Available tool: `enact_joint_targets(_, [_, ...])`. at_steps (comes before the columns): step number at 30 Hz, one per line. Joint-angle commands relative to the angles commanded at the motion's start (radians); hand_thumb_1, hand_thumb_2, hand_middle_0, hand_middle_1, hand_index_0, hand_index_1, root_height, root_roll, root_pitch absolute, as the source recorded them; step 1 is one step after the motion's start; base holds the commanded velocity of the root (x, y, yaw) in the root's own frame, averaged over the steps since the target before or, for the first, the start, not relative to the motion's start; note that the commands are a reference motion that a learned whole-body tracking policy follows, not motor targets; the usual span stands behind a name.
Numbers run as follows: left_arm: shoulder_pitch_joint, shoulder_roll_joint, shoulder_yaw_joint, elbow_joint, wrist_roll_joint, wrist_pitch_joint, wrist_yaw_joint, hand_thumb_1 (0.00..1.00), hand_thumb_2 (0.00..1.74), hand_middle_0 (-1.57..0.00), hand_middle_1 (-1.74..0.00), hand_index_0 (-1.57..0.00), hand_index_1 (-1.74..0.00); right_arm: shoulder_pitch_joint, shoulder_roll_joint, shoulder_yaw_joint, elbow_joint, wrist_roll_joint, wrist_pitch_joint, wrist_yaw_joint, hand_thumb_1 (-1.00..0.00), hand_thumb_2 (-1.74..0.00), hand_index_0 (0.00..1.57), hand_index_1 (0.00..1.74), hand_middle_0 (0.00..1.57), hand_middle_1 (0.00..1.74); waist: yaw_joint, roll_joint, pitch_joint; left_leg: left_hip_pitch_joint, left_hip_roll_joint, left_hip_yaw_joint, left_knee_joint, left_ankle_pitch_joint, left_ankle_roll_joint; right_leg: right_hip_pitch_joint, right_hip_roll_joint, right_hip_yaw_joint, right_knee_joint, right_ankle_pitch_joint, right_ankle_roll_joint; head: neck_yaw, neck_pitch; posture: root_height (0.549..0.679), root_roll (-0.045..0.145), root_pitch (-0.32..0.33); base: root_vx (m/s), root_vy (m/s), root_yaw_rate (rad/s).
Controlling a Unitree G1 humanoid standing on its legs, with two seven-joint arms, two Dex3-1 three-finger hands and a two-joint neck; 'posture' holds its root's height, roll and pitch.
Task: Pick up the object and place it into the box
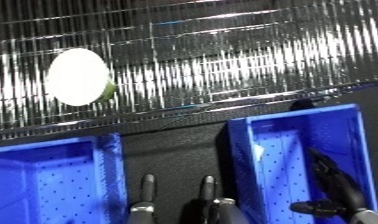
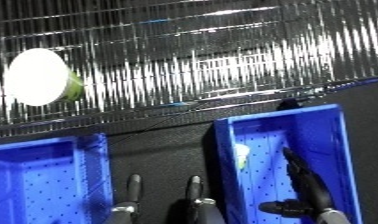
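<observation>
Shiny ribbed metal fills the upper half of both views, a conveyor-like surface (image 1: pixel 239 55) streaked with glare, and below it runs a dark strip of tabletop (image 1: pixel 172 145). Up on that ribbed surface, far left, sits the object (image 1: pixel 79 76): a pale white oval with a green rim peeking out at its right edge. It lies alone, well apart from both bins.

Down low, two blue bins with dotted floors. The left bin (image 1: pixel 101 160) is cut off by the lower left corner; the right bin (image 1: pixel 241 160) stands at the right, slightly tilted in the view, its upper rim near the edge of the metal. In the right eye view a small pale green-white thing (image 2: pixel 242 155) shows inside the right bin, against its left wall; what it is, I cannot tell.

The right hand (image 2: pixel 301 185) hangs over the right bin's interior, black fingers straight and stretched up along the bin floor, holding nothing. Its wrist meets the lower edge.

The left hand (image 1: pixel 208 187) pokes up from the bottom edge between the two bins, over the dark tabletop. Two slim dark fingers (image 1: pixel 147 186) point straight up, spread apart, with silver parts at their base. Nothing is in its hold either.
</observation>
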Motion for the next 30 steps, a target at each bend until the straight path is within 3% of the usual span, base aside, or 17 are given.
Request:
enact_joint_targets(9, [-0.008,0.001,-0.033,-0.009,0.013,-0.013,-0.01,0.0,0.0,0.0,0.0,0.0,0.0,0.006,0.014,0.042,-0.024,-0.003,0.017,-0.027,0.0,0.0,0.0,0.0,0.0,0.0,0.023,-0.002,0.001,-0.02,-0.011,-0.013,0.025,-0.004,0.0017,-0.003,-0.0091,-0.012,-0.01,0.01,0.0041,-0.182,0.038,0.635,0.053,0.046,-0.004,-0.008,0.168])
enact_joint_targets(20, [-0.014,-0.001,-0.027,-0.065,-0.018,-0.07,-0.028,0.0,0.0,0.0,0.0,0.0,0.0,0.008,0.045,0.072,0.001,0.006,0.026,-0.034,0.0,0.0,0.0,0.0,0.0,0.0,0.053,-0.016,0.013,-0.038,-0.011,-0.026,0.051,-0.009,0.0055,-0.006,-0.019,-0.029,0.016,-0.003,0.0024,-0.364,0.094,0.631,0.043,0.043,0.002,0.006,0.031])
enact_joint_targets(30, [-0.006,0.044,-0.053,-0.32,-0.044,-0.166,-0.008,0.0,0.0,0.0,0.0,0.0,0.0,0.045,0.07,0.067,0.042,0.038,0.023,-0.028,0.0,0.0,0.0,0.0,0.0,0.0,0.093,-0.031,0.028,-0.043,-0.012,-0.04,0.041,-0.011,0.0074,0.004,-0.0317,-0.055,0.021,-0.007,0.0063,-0.367,0.111,0.631,0.035,0.045,0.009,-0.018,0.059])
